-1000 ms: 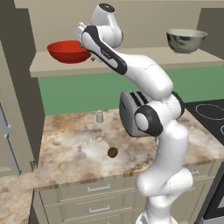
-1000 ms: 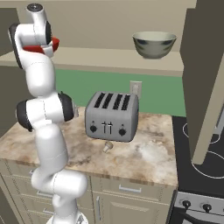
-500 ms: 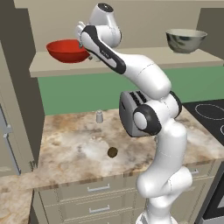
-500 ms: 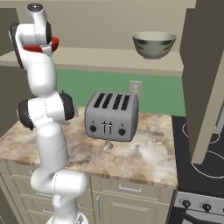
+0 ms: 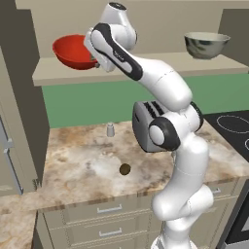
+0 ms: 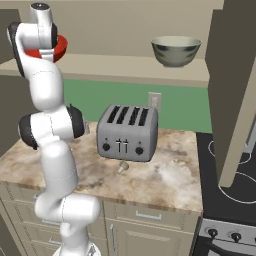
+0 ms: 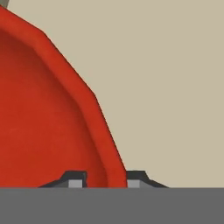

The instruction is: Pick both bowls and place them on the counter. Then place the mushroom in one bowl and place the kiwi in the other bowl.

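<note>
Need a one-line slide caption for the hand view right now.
End effector straddling the rim of the red bowl, one fingertip inside and one outside, beige shelf beyond.

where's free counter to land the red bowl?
Bare counter left of the kiwi, between the wall edge and the shaker. Also bare right of the toaster, toward the stove. Crowded in front of the toaster, where the mushroom lies.

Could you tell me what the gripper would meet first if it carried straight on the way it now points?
Most likely the red bowl itself: in the hand view the gripper has one fingertip on each side of the bowl's rim, so pushing on would drive that rim deeper between them. The beige shelf board lies beyond; depth is unclear.
</note>
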Robot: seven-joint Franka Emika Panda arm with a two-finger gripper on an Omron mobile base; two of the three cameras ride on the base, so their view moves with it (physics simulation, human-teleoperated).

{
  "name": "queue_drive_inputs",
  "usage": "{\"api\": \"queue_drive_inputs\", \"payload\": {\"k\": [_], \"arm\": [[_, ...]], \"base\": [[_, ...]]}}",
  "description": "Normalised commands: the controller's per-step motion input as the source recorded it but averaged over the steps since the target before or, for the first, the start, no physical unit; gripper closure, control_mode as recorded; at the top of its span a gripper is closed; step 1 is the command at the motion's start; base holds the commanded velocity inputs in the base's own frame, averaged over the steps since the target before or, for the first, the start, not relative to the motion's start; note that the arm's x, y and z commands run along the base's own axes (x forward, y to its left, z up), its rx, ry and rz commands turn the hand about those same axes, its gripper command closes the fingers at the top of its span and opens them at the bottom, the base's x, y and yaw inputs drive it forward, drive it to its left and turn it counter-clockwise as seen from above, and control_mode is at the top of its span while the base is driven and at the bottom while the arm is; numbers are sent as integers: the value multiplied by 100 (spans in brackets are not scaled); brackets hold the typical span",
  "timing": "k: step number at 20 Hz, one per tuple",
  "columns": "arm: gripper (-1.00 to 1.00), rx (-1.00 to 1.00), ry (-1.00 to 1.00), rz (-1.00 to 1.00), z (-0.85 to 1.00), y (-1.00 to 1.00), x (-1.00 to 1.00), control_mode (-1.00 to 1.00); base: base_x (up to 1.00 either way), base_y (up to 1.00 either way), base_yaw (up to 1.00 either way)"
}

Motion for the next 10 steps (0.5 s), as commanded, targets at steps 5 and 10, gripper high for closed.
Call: {"api": "queue_drive_inputs", "payload": {"k": [5,10], "arm": [[100,0,2,-3,-3,0,-41,-100],[100,1,-3,-6,0,0,-55,-100]], "base": [[0,0,0],[0,0,0]]}}
